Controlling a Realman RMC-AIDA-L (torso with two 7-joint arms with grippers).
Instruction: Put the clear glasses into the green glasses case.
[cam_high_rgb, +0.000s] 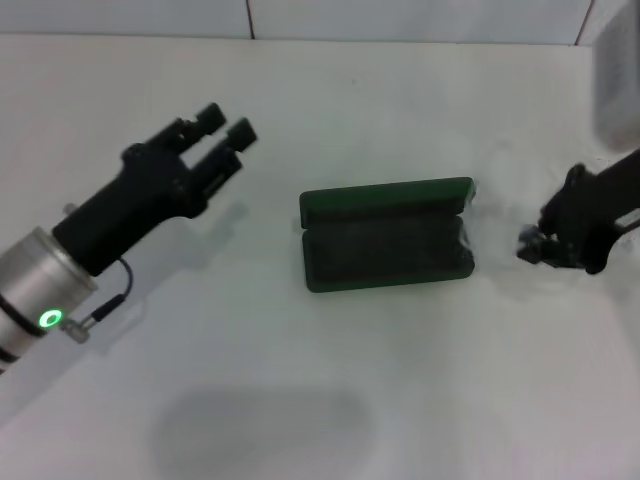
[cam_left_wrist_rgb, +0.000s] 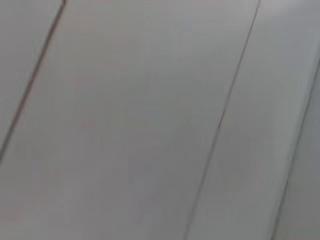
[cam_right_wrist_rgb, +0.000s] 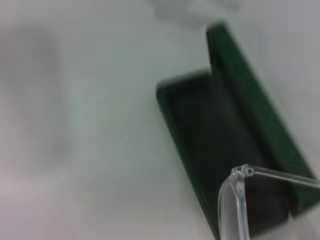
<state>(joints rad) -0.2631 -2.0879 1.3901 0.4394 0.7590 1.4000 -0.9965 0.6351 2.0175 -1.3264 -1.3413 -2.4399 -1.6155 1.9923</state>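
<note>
green glasses case (cam_high_rgb: 388, 249) open, long axis left-right, lid rearward.

**Where your three cameras look**

Your head camera looks down from above, well back, onto the white table (cam_high_rgb: 400, 400) and the open green case (cam_high_rgb: 388, 247). Your right wrist camera sits close over that same case (cam_right_wrist_rgb: 240, 125), near one end. Your left wrist camera faces only pale panelled surface (cam_left_wrist_rgb: 150, 125), sharing nothing.

Clear glasses (cam_right_wrist_rgb: 235, 200) (glossy transparent plastic).
</note>
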